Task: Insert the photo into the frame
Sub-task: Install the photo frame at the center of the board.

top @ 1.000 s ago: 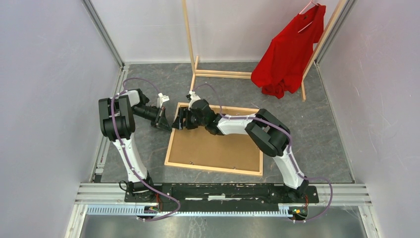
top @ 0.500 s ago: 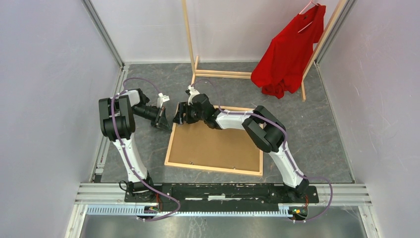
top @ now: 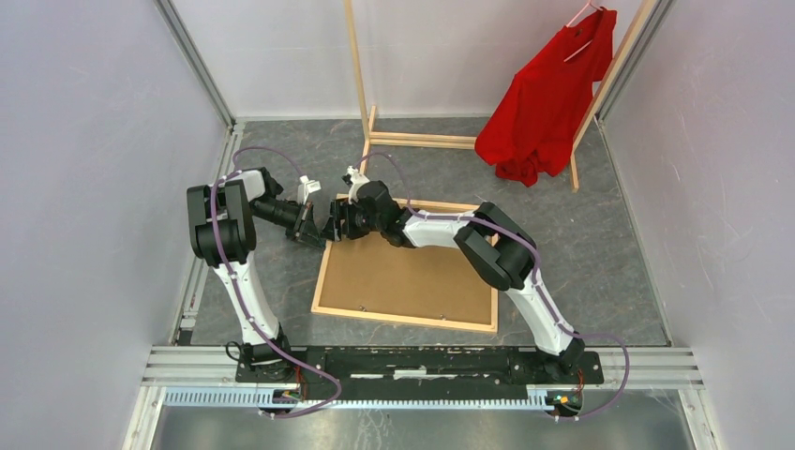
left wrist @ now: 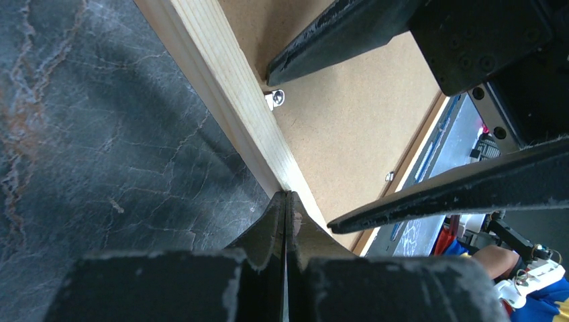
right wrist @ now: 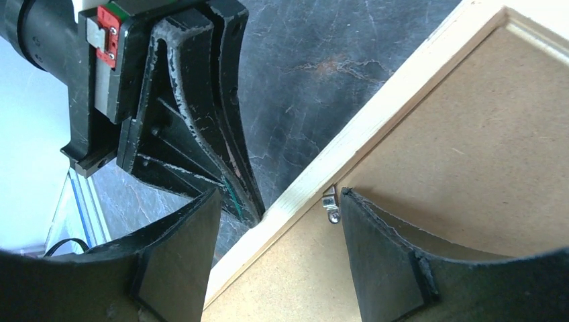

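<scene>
Grey table (top: 600, 234): frame (top: 403, 319) backed with board (top: 412, 277), photo unseen.
Your left gripper (top: 317, 236) closed, empty; right gripper (top: 335, 228) open astride its rail.

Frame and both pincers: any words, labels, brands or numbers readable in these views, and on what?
None readable.
The frame and its brown backing are blank.
White marks on a dark blue patch past the frame are too blurred to read.

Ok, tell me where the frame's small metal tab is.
In the right wrist view, the metal tab sits at the frame's inner edge, on the backing board, between the right gripper's open fingers.
</scene>
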You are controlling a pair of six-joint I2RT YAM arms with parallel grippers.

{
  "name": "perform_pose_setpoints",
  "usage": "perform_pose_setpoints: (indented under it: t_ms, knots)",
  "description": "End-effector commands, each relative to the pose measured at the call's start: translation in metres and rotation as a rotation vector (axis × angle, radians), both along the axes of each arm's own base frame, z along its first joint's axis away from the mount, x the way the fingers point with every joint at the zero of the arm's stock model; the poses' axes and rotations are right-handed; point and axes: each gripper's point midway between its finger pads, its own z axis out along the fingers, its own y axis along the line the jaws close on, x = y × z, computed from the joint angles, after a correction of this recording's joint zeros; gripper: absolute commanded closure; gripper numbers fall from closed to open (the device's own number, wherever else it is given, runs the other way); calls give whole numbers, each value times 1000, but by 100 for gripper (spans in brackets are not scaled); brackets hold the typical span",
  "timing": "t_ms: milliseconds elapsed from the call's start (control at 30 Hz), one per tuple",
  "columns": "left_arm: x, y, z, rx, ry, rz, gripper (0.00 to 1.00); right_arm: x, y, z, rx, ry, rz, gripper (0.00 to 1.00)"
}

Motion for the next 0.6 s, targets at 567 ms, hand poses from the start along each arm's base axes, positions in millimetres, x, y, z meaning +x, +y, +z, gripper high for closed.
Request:
perform_pose_setpoints:
  t_ms: [567]
  knots:
    - [3,6,-6,54,-44,-42,98,10,4,7,16,-14,-2,28]
